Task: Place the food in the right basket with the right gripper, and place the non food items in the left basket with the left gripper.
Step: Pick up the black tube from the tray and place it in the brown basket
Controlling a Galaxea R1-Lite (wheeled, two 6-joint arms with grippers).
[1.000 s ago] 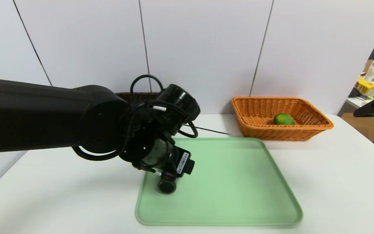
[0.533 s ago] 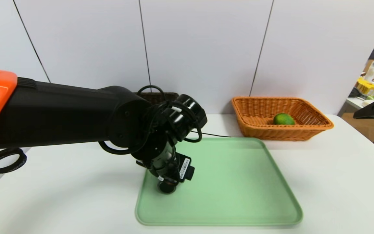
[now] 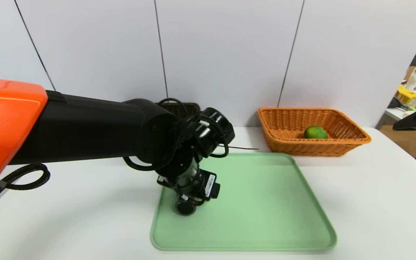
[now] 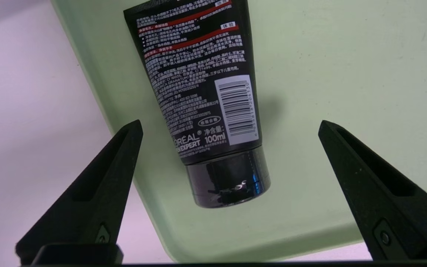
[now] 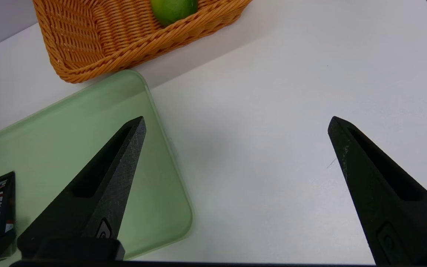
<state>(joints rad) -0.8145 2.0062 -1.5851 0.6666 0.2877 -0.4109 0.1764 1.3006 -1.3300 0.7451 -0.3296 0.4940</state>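
Observation:
A black squeeze tube (image 4: 202, 81) with white label text lies flat on the green tray (image 4: 347, 74); its glossy cap (image 3: 185, 207) peeks out under my left wrist. My left gripper (image 4: 230, 124) hovers over the cap end, open, one finger on either side and clear of the tube. The green lime (image 3: 315, 132) rests inside the orange basket (image 3: 338, 144) at the back right. Only a corner of the dark brown basket (image 3: 184, 107) shows behind my left arm. My right gripper (image 5: 236, 120) hangs open and empty over bare table, right of the tray.
The green tray (image 3: 265, 202) fills the middle of the white table (image 3: 374, 202), and the tube is the only thing on it. My left arm (image 3: 85, 126) spans the left half of the scene. A white wall stands close behind both baskets.
My left arm has stretched further to the right over the tray, bringing its orange shell into view. The wrist has settled a little closer above the tube. The jaws stayed open.

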